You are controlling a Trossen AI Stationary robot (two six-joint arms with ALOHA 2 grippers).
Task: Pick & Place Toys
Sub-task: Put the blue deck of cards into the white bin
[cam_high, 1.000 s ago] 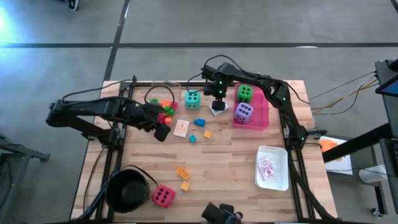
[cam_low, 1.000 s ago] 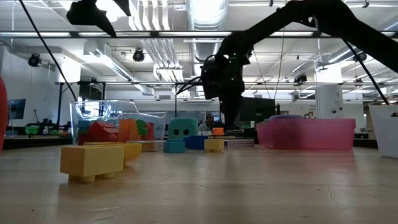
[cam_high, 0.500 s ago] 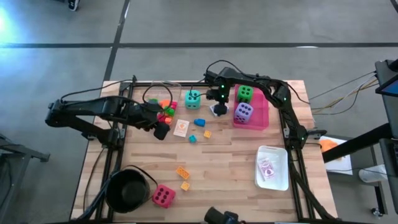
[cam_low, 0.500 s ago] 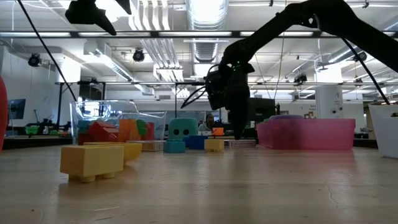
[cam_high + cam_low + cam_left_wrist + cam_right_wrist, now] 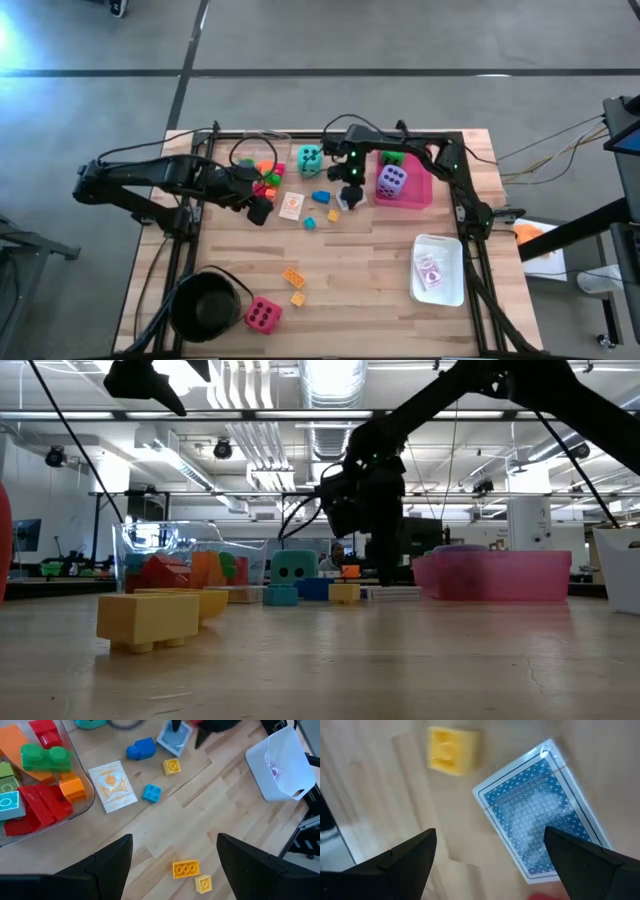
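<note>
Directly beneath the wide-open right gripper (image 5: 487,855) lies a flat blue patterned card (image 5: 540,810) on the wood, a small yellow plastic block (image 5: 452,750) just beyond it. A card this thin could slip off the fingertips, or the block get nudged. Well apart, the left gripper (image 5: 258,208) waits open beside the clear tray (image 5: 75,795) of blocks

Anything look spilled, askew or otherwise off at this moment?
Mostly ordinary clutter: small blocks lie loose mid-table, such as the yellow block. The blue-backed card lies skewed under the open right claw. The pink-red die sits alone beside the black pot. No visible damage.
</note>
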